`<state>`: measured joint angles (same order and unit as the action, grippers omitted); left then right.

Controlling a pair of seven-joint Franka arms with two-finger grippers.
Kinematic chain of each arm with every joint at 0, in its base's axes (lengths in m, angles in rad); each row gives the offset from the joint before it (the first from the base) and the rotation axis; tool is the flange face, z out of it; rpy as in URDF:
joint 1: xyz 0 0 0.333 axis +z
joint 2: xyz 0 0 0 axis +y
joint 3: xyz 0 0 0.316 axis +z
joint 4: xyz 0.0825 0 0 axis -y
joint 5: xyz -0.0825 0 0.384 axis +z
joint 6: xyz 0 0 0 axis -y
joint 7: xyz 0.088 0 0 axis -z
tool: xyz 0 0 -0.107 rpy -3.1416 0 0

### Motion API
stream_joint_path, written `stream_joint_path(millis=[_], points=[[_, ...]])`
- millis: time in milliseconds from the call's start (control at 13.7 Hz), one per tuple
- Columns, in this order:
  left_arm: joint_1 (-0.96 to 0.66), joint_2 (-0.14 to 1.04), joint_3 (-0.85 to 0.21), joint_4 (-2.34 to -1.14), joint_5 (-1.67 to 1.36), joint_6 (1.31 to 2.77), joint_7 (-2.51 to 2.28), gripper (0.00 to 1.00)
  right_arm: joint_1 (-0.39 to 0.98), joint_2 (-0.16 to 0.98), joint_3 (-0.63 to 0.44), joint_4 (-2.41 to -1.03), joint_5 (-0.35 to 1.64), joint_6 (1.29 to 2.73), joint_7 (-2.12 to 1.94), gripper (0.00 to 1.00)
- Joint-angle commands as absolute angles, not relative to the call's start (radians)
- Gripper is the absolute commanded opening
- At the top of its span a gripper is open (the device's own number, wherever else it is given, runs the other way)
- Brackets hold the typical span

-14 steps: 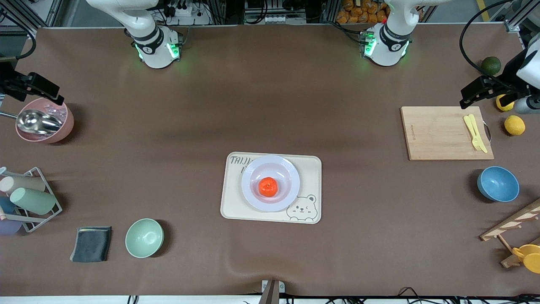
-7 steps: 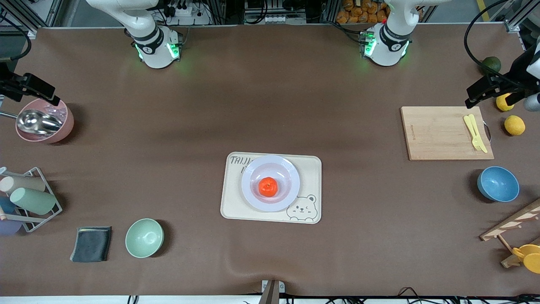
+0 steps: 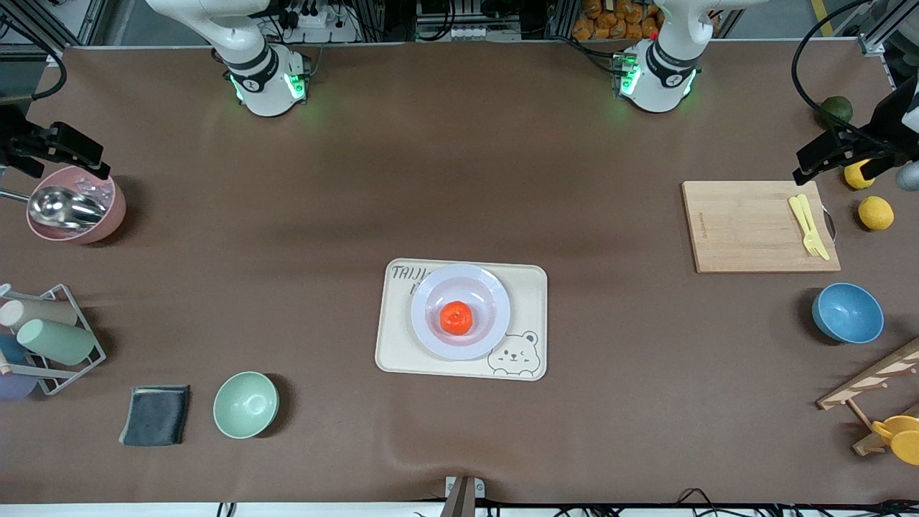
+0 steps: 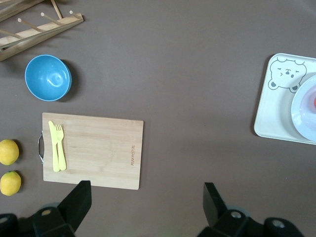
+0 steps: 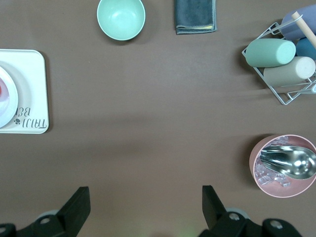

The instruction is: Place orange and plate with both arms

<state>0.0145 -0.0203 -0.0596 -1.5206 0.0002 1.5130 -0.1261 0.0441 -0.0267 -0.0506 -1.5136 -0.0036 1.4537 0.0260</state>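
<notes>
Nearest the front camera, toward the right arm's end of the tabletop [image 3: 459, 179], lie a folded grey cloth [image 3: 156, 414] and a green bowl [image 3: 245, 404]; a wire rack of cups [image 3: 44, 337] stands just farther from the camera at the edge.

At the centre sits a cream bear tray [image 3: 528, 287]. The plate [image 3: 431, 337] rests on it, and the orange [image 3: 456, 317] sits in the plate's well. Judged from this layout, both task items appear placed and nothing remains in hand.

Toward the left arm's end, a blue bowl [image 3: 848, 312] stands nearer the camera than a wooden cutting board [image 3: 747, 226], which carries a yellow fork and knife [image 3: 808, 225]. Two lemons [image 3: 876, 212] lie just beside the board.

The left gripper [image 4: 147, 198] hangs over the tabletop at the board's edge, fingers spread wide and empty. The right gripper [image 5: 146, 199] hangs over bare tabletop near a pink bowl holding a metal scoop [image 3: 72, 205], likewise spread and empty.

Possible faults: the orange, being round and loose, could roll off the shallow plate if the tray is bumped. A low sweep of the left arm could knock the lemons or cutlery; a similar sweep of the right arm could tip the pink bowl.
</notes>
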Motion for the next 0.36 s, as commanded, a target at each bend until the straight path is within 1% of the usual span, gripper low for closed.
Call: stream_joint_path(millis=[0, 291], points=[[0.015, -0.015, -0.058, -1.505, -0.008, 1.49, -0.135, 1.0, 0.055, -0.043, -0.054, -1.532, -0.028, 1.463, 0.015, 1.0], [0.012, -0.015, -0.06, -1.506, -0.008, 1.474, -0.137, 1.0, 0.055, -0.041, -0.054, -1.529, -0.028, 1.463, 0.015, 1.0]])
